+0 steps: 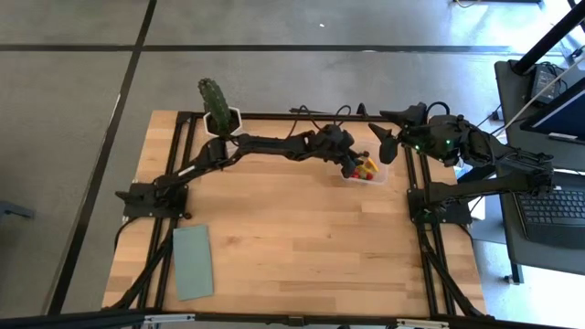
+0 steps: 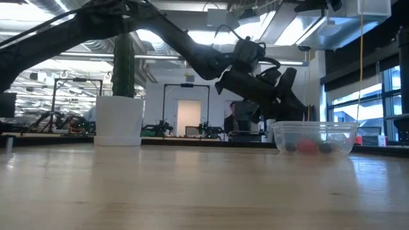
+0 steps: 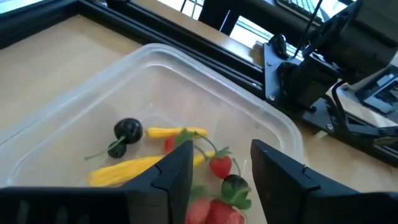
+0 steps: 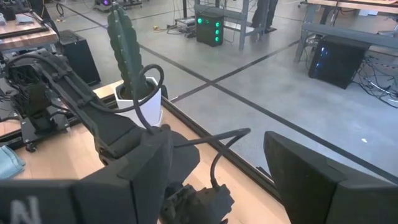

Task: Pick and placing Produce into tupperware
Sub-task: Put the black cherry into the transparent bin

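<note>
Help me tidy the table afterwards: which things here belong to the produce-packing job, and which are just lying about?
Job:
- tupperware
- produce inside it
- left gripper, open over the tupperware
- right gripper, open, held beside it

Lying about:
- cactus in white pot
- green pad

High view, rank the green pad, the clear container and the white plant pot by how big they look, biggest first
1. The green pad is clearly largest.
2 and 3. The clear container and the white plant pot look about alike. The left gripper covers part of the container and the cactus overlaps the pot, so I won't rank them.
</note>
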